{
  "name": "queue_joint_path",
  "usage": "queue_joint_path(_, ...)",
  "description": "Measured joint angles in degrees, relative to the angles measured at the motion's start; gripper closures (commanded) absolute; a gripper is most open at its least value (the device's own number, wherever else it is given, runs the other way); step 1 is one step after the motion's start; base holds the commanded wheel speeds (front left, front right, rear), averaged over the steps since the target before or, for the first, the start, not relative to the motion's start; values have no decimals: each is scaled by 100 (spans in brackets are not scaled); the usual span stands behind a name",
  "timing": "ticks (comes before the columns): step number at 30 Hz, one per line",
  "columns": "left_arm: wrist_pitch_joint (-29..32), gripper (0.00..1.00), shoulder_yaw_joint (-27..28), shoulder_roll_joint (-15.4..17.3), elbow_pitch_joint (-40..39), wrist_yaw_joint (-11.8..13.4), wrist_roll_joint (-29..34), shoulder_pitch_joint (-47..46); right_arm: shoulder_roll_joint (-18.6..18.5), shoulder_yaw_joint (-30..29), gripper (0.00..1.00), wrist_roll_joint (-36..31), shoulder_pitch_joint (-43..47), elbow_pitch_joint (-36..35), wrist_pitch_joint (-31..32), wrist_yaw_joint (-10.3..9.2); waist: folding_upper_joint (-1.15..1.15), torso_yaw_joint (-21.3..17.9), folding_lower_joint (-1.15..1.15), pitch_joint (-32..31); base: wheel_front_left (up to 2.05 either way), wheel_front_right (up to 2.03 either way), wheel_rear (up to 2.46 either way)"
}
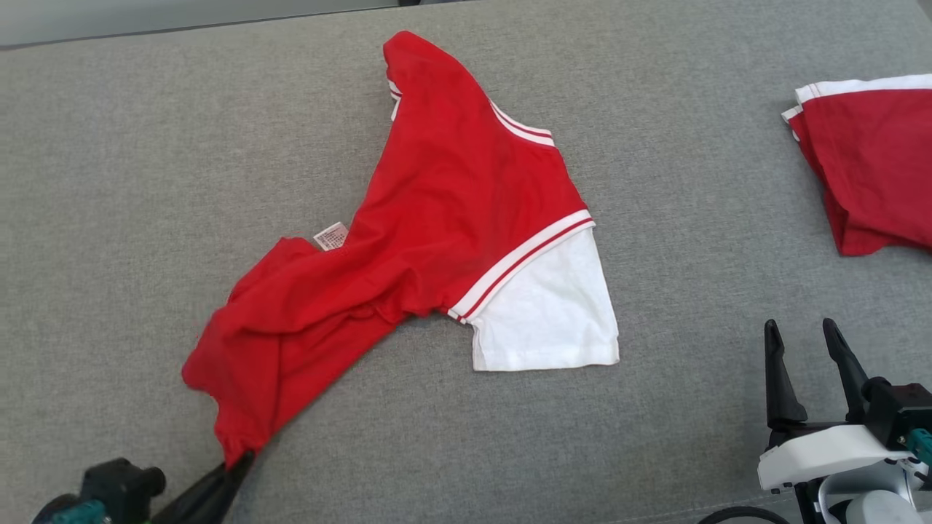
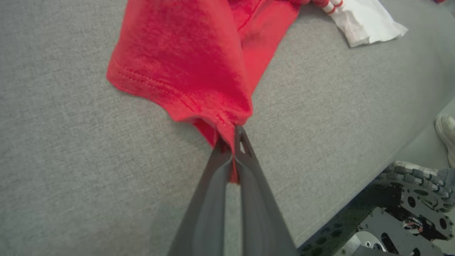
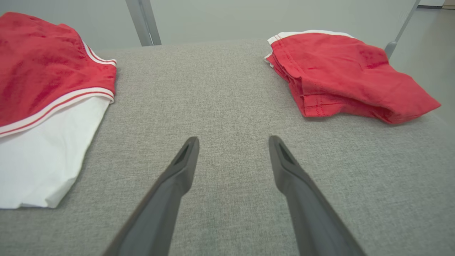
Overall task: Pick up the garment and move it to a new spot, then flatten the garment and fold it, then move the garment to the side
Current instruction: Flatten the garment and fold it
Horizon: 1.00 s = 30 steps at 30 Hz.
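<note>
The shirt (image 1: 451,211) is gripped by the left fingers (image 2: 217,185) near the bench's (image 1: 109,218) front edge. The right fingers (image 3: 177,177) are held open.

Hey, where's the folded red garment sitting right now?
The folded red garment lies at the far right edge of the head view on the grey surface, beyond the open right gripper and apart from the crumpled garment.

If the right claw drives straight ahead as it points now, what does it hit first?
Likely nothing: bare grey surface lies ahead, between the garment and the folded garment, though depth is unclear.
</note>
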Motion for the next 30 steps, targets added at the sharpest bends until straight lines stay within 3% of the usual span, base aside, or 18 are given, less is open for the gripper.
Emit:
queue_joint_path(4, -616, 100, -857, -29, 597, -22, 712, -235, -24, 57, 0, -1, 4, 25, 0, 0, 0, 115, 0, 28, 0, 0, 0)
queue_joint_path(8, -1158, 100, -1268, -134, 1511, -40, 932, -569, -67, 43, 0, -5, -42, 34, 0, 0, 0, 176, 0, 43, 0, 0, 0)
queue_joint_path(16, -1246, 97, -749, -569, 1805, -41, 1136, -722, -66, 57, 0, -8, -20, 53, 0, 0, 0, 223, 0, -28, 0, 0, 0)
queue_joint_path(20, -1249, 54, -768, -623, 1835, -40, 1066, -466, -49, 81, 0, -7, 3, 73, 0, 0, 0, 196, 0, -82, 0, 0, 0)
queue_joint_path(21, -1251, 16, -811, -620, 1837, -40, 947, -427, -45, 82, 0, -7, 4, 81, 0, 0, 0, 189, 0, -94, 0, 0, 0)
queue_joint_path(22, -1252, 0, -849, -605, 1844, -40, 883, -406, -41, 81, 0, -3, 4, 90, 0, 0, 0, 182, 0, -107, 0, 0, 0)
queue_joint_path(30, -1250, 0, -998, -414, 1685, -40, 483, -252, -7, 70, 0, 15, 53, 127, 0, 0, 0, 153, 0, -195, 0, 0, 0)
